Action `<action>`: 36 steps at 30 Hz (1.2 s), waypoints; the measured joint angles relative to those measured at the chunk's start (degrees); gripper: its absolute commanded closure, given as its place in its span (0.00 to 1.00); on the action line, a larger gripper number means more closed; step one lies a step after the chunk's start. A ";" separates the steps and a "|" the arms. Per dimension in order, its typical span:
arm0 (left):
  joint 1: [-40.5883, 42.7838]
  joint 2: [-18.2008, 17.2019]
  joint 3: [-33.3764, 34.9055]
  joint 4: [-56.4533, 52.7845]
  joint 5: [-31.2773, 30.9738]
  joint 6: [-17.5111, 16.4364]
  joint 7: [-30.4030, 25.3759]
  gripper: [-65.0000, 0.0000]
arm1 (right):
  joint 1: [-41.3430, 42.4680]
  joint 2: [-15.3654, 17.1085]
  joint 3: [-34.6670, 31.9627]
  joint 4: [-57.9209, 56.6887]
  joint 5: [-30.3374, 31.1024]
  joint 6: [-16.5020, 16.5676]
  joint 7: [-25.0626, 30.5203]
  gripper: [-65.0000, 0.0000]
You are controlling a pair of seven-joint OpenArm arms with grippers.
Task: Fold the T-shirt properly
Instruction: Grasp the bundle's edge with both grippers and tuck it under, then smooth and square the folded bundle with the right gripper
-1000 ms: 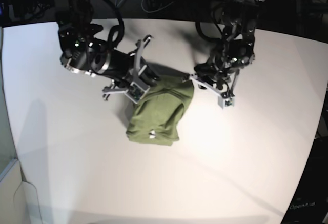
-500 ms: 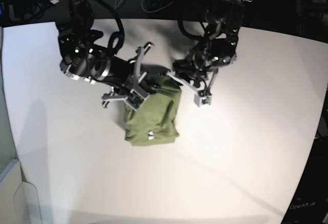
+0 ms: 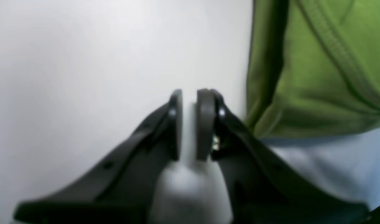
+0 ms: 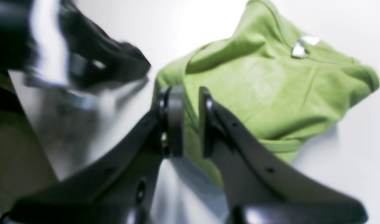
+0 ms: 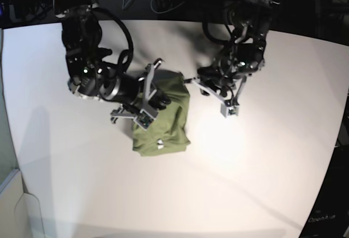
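The olive-green T-shirt (image 5: pixel 166 121) lies folded into a narrow bundle on the white table (image 5: pixel 256 162), its small white tag (image 5: pixel 160 144) near the front edge. My right gripper (image 5: pixel 162 101) hangs over the shirt's upper left part. In the right wrist view the right gripper (image 4: pixel 188 90) has its jaws almost together, with the shirt (image 4: pixel 270 87) and tag (image 4: pixel 301 46) lying beyond them. My left gripper (image 5: pixel 199 81) is just right of the shirt, off the cloth. In the left wrist view the left gripper (image 3: pixel 190 93) is shut and empty over bare table, the shirt (image 3: pixel 317 77) to its right.
The table's far edge (image 5: pixel 180 23) meets dark equipment and cables behind both arm bases. The left arm's links (image 4: pixel 84 65) show blurred at the upper left of the right wrist view. The table's right edge (image 5: pixel 335 145) curves toward the front.
The shirt's right side has been brought over to the left, making the bundle narrower. My left gripper has drawn back to the right, off the cloth. My right gripper shifted slightly down.
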State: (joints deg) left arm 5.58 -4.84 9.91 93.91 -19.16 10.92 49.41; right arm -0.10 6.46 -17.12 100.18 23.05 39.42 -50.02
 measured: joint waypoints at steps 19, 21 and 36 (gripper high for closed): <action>7.61 -3.21 -9.42 8.02 -0.22 -0.22 0.11 0.88 | 5.68 1.33 -3.15 -22.82 0.15 0.00 15.82 0.90; 7.65 -3.50 -9.84 8.04 -0.04 -0.20 0.11 0.88 | 7.06 1.33 -4.13 -25.70 0.35 0.00 17.99 0.90; 9.51 -5.66 -10.19 8.48 -0.17 -0.20 0.11 0.88 | 9.01 2.36 -6.38 -31.89 1.40 0.00 24.55 0.90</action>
State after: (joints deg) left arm 15.09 -10.50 -0.27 102.39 -19.33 10.72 49.52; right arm 8.91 8.82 -23.51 68.29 24.45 39.42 -25.47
